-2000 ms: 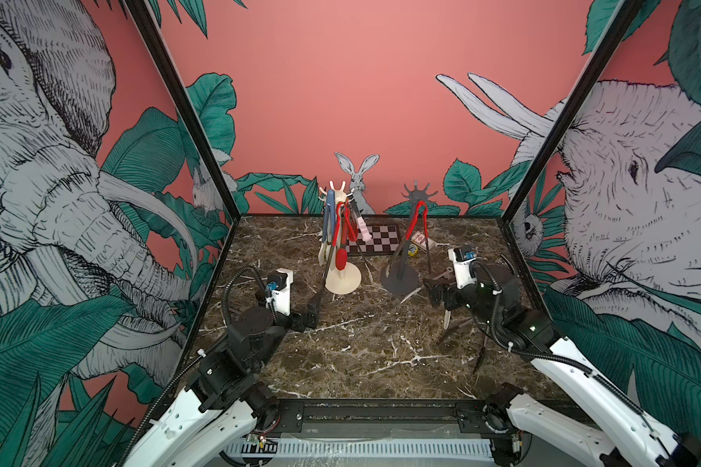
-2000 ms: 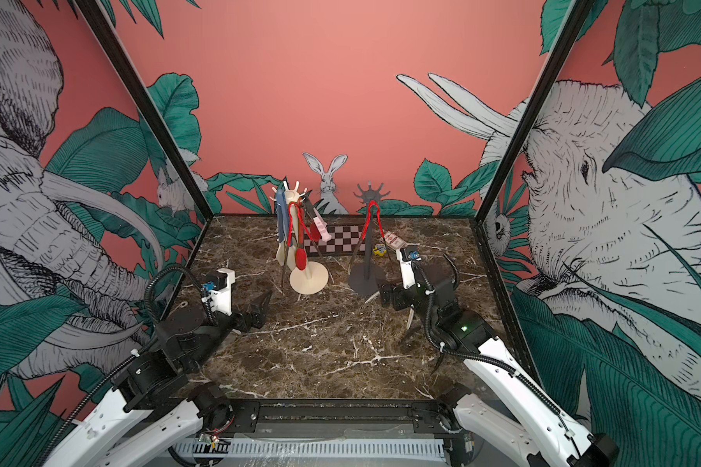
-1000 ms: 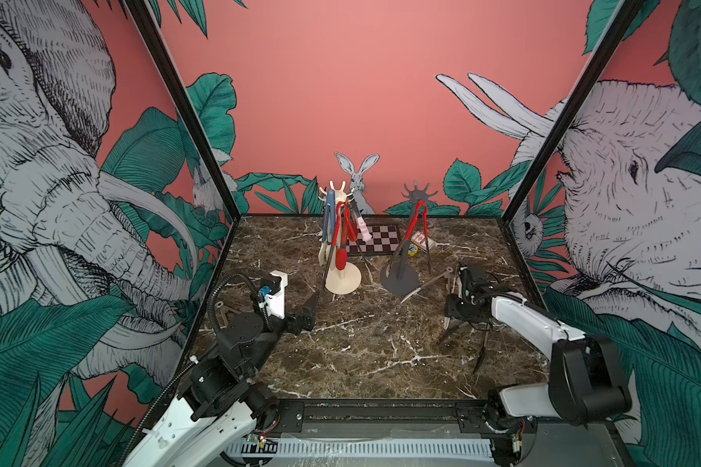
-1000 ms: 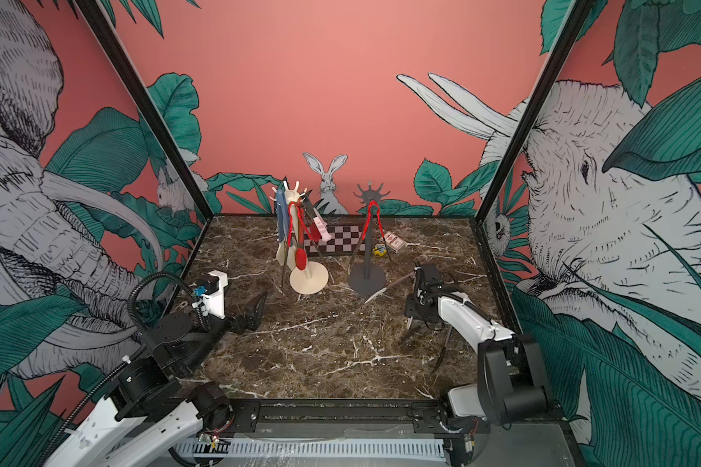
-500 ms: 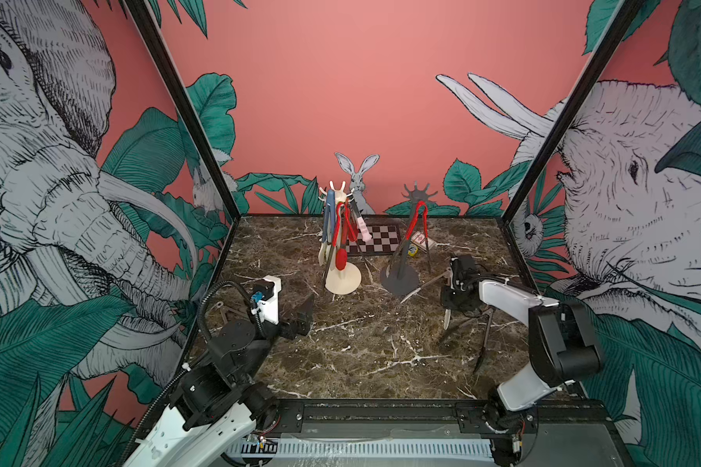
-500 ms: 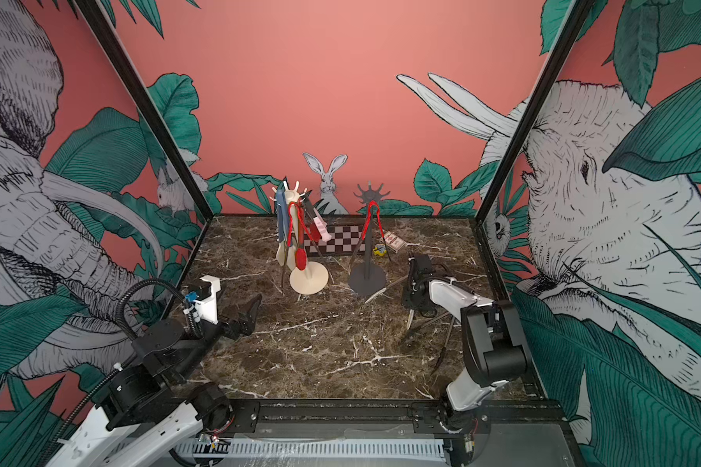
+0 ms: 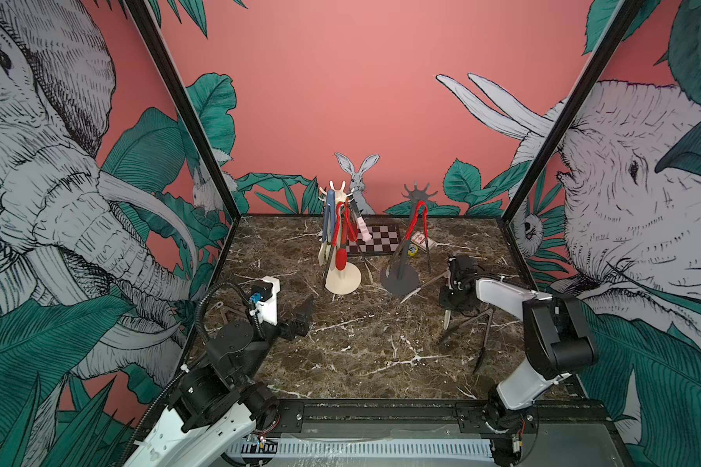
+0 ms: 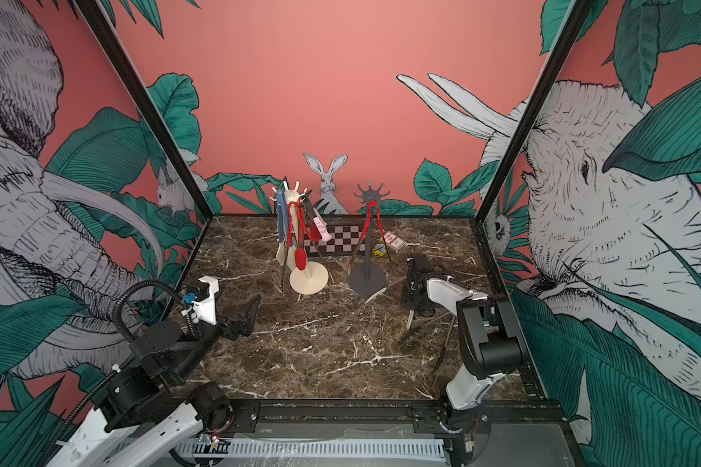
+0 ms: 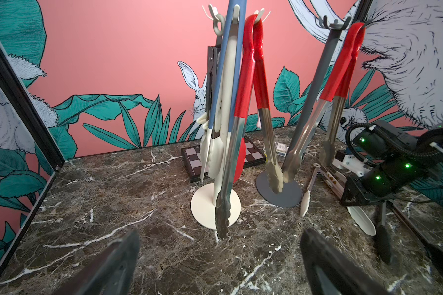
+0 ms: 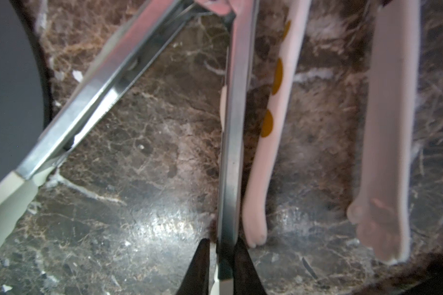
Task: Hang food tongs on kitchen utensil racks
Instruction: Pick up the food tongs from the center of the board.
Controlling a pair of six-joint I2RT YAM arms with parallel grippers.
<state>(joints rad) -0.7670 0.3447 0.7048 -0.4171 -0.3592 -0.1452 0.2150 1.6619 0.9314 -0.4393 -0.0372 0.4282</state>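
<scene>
Steel tongs [image 10: 232, 127] with cream tips lie spread open on the marble table [image 7: 361, 364], at about 2 o'clock from its middle, just beside the dark grey rack [image 7: 405, 279]. The right gripper [image 10: 221, 258] is narrowed onto one steel arm, its black fingertips [image 10: 202, 258] pinching it from both sides. At 9 o'clock the left gripper [image 7: 302, 315] hangs above the table, spread wide and holding nothing. At 12 o'clock the cream rack [image 7: 351, 281] carries blue tongs [image 7: 329, 218] and others. Red-handled tongs [image 9: 340, 69] hang on the grey one.
</scene>
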